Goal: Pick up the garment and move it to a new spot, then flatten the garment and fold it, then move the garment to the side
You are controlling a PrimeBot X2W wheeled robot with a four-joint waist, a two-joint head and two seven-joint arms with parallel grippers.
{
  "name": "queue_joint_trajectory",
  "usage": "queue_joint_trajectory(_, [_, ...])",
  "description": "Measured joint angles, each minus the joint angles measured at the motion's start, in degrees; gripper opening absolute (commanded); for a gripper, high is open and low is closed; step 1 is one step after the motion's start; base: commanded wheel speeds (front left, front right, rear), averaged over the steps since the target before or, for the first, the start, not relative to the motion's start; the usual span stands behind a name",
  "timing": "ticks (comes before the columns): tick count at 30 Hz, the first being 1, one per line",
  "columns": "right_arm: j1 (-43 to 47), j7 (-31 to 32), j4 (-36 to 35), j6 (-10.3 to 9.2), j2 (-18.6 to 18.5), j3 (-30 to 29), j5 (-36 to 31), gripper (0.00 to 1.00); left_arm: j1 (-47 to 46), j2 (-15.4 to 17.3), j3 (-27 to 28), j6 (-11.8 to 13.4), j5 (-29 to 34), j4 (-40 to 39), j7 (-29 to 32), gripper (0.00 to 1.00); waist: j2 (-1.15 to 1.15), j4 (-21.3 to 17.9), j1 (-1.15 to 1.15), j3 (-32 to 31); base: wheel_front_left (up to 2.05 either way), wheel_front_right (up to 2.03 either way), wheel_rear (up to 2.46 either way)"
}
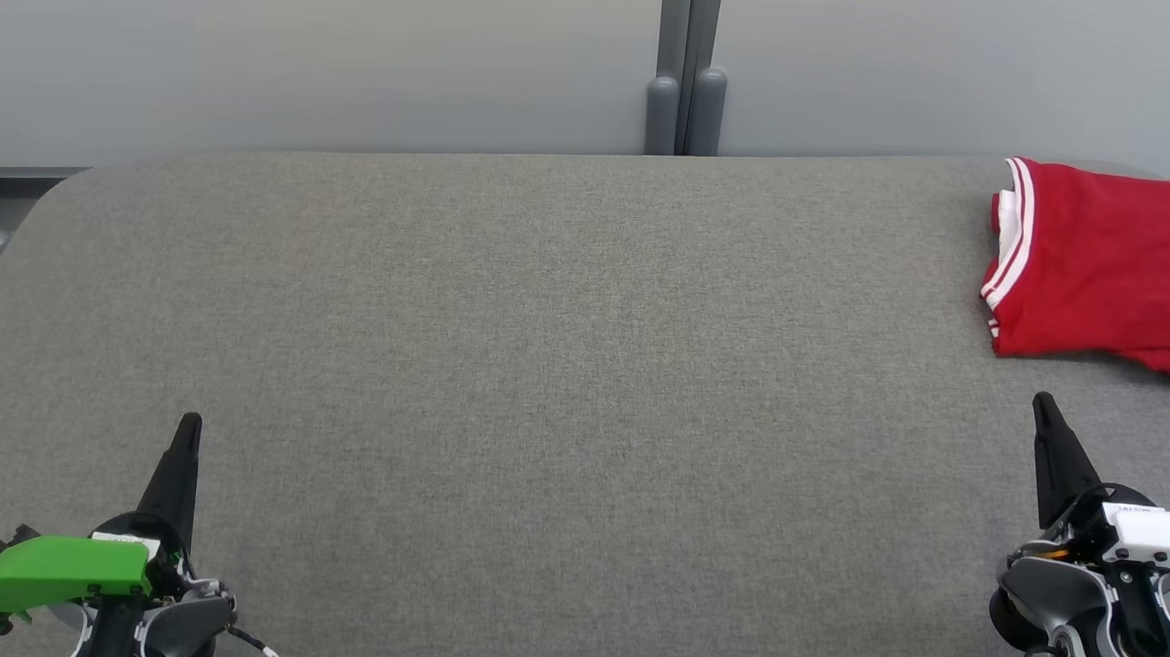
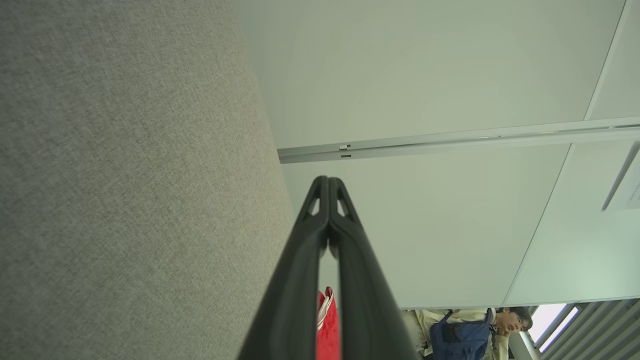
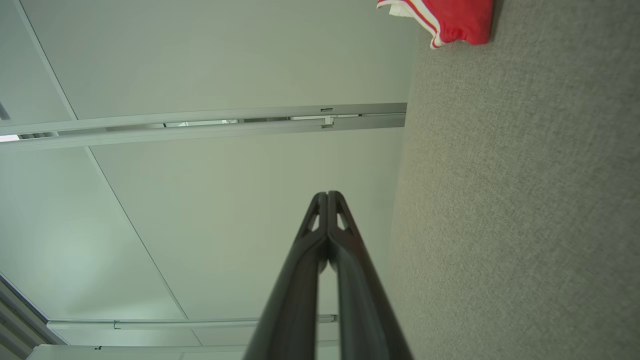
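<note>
Lying at far-right table (image 1: 543, 366) edge, red garment (image 1: 1114, 266), open centre

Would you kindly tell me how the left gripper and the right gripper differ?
The left gripper carries a green cover at its wrist; the right gripper carries a white cover. The right gripper sits near the red garment; the left gripper is far across the grey table from it. Both are shut, empty, and point up the head view.

I see the garment (image 1: 1108, 276) lying on the table (image 1: 543, 366) at its far right corner. My left gripper (image 1: 192, 422) hangs over the near left and my right gripper (image 1: 1043, 403) over the near right, before the garment and apart from it. A wall (image 1: 310, 44) stands behind.
</note>
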Motion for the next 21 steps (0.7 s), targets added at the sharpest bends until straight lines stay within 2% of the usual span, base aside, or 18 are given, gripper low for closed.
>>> queue_joint_trajectory(21, [0.0, 0.0, 0.0, 0.0, 0.0, 0.0, 0.0, 0.0, 0.0, 0.0, 0.02, 0.0, 0.0, 0.01, 0.0, 0.0, 0.0, 0.0, 0.0, 0.0, 0.0, 0.0, 0.0])
